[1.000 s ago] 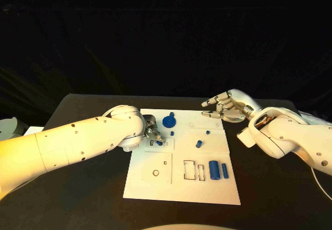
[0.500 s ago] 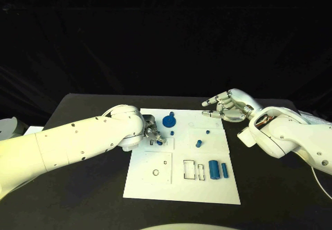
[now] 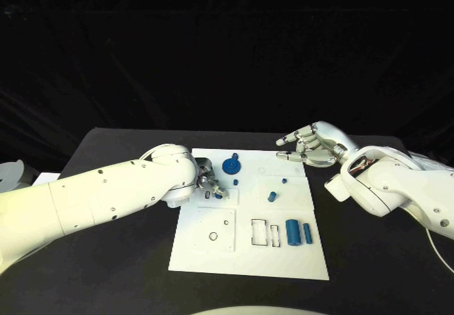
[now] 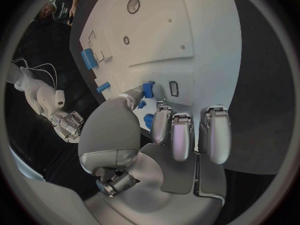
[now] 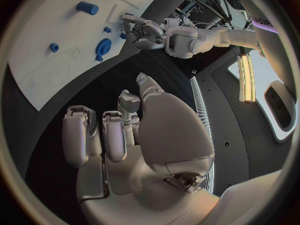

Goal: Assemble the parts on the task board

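Left robot hand (image 3: 209, 184) is at the left edge of the white plate-shaped task board (image 3: 248, 259), near its far half, and in the left wrist view its fingertips (image 4: 161, 119) pinch a small blue plastic peg (image 4: 148, 89) just above the board surface, beside a small rectangular slot. Right robot hand (image 3: 310, 149) hovers over the far right corner of the board, fingers loosely apart and holding nothing.

On the board I see a blue round part with a stem (image 3: 233, 164) near the far edge, a short blue peg (image 3: 271, 195) in the middle, and two blue cylinders (image 3: 299, 232) lying side by side near the right edge. The board lies in the middle of the black counter (image 3: 113, 262).

I judge the step in hand is seating the pinched peg. To do it well, I would keep the peg upright, bring it exactly over its hole, press down slowly, and release only once it sits firm. If it tilts, it may jam or slip out.
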Robot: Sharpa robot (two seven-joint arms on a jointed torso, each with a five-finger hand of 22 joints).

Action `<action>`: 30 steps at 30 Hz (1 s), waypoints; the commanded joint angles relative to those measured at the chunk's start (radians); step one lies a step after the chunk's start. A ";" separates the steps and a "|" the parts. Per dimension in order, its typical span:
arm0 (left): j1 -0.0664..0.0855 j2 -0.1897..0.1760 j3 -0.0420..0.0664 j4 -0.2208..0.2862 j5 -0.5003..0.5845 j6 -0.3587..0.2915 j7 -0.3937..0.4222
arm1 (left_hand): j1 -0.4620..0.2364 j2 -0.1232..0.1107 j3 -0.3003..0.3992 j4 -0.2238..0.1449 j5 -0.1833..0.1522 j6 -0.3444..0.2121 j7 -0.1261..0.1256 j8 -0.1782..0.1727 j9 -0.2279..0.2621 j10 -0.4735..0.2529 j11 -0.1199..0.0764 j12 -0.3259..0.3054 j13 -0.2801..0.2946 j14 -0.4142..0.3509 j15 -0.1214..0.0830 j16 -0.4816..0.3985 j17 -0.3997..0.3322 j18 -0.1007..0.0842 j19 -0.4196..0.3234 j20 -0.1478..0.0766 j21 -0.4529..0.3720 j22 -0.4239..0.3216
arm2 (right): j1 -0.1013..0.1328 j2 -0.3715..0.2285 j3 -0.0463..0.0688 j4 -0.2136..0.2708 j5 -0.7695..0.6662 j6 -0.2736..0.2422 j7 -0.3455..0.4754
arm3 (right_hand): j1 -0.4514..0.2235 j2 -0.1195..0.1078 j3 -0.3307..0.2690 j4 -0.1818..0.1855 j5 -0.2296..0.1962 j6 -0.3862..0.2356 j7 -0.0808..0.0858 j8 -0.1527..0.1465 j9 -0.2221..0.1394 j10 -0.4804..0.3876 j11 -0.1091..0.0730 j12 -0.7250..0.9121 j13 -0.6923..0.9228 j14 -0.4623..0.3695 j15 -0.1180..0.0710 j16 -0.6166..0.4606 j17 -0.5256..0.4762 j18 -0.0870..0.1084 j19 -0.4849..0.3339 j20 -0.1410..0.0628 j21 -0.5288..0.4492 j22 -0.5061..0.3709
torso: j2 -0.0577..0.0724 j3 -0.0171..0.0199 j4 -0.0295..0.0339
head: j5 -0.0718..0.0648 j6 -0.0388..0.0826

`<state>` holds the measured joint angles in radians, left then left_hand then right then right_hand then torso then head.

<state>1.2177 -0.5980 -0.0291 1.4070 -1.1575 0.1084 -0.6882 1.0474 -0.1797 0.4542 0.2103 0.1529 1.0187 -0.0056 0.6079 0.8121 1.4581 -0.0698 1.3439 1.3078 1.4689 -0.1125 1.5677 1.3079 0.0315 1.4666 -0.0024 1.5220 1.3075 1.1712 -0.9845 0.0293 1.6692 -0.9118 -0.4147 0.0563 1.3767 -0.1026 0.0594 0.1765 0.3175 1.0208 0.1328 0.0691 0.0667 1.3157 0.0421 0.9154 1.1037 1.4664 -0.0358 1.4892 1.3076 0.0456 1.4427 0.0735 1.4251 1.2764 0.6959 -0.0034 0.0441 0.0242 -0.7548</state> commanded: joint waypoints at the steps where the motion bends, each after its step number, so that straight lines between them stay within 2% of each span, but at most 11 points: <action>1: -0.006 0.002 -0.005 -0.002 0.004 0.030 -0.058 | -0.012 0.004 -0.017 0.009 0.000 0.007 -0.001 -0.002 -0.001 0.009 0.000 0.007 0.027 0.102 -0.007 0.003 0.263 -0.014 0.072 -0.005 0.006 0.190 | -0.001 0.001 0.000 0.001 -0.010 0.008 0.003 | -0.001 0.003 -0.004 0.001 0.005 0.004 -0.001 0.001 0.000 -0.009 0.000 -0.005 -0.001 0.075 0.004 -0.003 0.136 0.017 -0.009 -0.001 -0.004 -0.002 | 0.000 -0.0003 -0.0004 | 0.001 0.000; 12: -0.006 0.003 -0.004 -0.012 0.009 0.024 -0.058 | -0.015 0.013 -0.105 0.072 0.002 0.015 -0.002 -0.003 0.002 0.012 -0.001 0.007 0.028 0.102 -0.008 0.003 0.263 -0.015 0.075 -0.006 0.009 0.196 | -0.001 0.000 0.000 0.001 -0.010 0.009 0.003 | -0.004 0.003 -0.006 0.004 0.005 0.004 -0.001 0.001 0.000 -0.009 0.000 -0.006 -0.003 0.075 0.004 -0.004 0.136 0.018 -0.009 -0.001 -0.005 -0.003 | 0.000 -0.0004 -0.0004 | 0.000 0.003; 24: -0.006 0.005 -0.003 -0.019 0.014 0.019 -0.058 | -0.019 0.019 -0.131 0.081 0.002 0.019 -0.003 -0.003 0.002 0.014 -0.002 0.010 0.032 0.102 -0.008 0.003 0.263 -0.016 0.077 -0.006 0.012 0.202 | -0.001 0.001 0.000 0.000 -0.010 0.010 0.003 | -0.006 0.002 -0.008 0.006 0.006 0.003 -0.001 0.001 0.000 -0.009 0.000 -0.006 -0.003 0.075 0.004 -0.004 0.136 0.018 -0.009 0.000 -0.005 -0.003 | 0.001 -0.0008 -0.0004 | -0.001 0.004; 30: -0.006 0.004 -0.002 -0.015 0.015 0.015 -0.057 | -0.043 0.030 -0.190 0.082 0.002 0.024 -0.004 -0.004 0.004 0.017 -0.003 0.013 0.036 0.102 -0.009 0.003 0.263 -0.017 0.079 -0.007 0.014 0.205 | -0.001 0.001 0.000 -0.001 -0.009 0.010 0.003 | -0.009 0.002 -0.010 0.008 0.006 0.003 -0.001 0.001 0.000 -0.009 0.000 -0.005 -0.003 0.075 0.004 -0.004 0.136 0.017 -0.009 0.000 -0.005 -0.003 | 0.001 0.0000 -0.0001 | -0.001 0.004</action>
<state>1.2174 -0.5939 -0.0272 1.3939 -1.1470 0.1076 -0.6864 1.0123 -0.1456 0.2665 0.2925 0.1529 1.0365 -0.0093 0.6070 0.8144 1.4617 -0.0734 1.3535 1.3076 1.4654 -0.1160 1.5677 1.3076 0.0315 1.4665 -0.0023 1.5299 1.3074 1.1708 -0.9842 0.0293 1.6680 -0.9122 -0.4147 0.0563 1.3767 -0.1027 0.0539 0.1821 0.3174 1.0208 0.1327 0.0691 0.0667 1.3157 0.0421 0.9154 1.1012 1.4664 -0.0358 1.4892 1.3074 0.0457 1.4427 0.0735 1.4251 1.2743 0.6965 -0.0040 0.0434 0.0230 -0.7507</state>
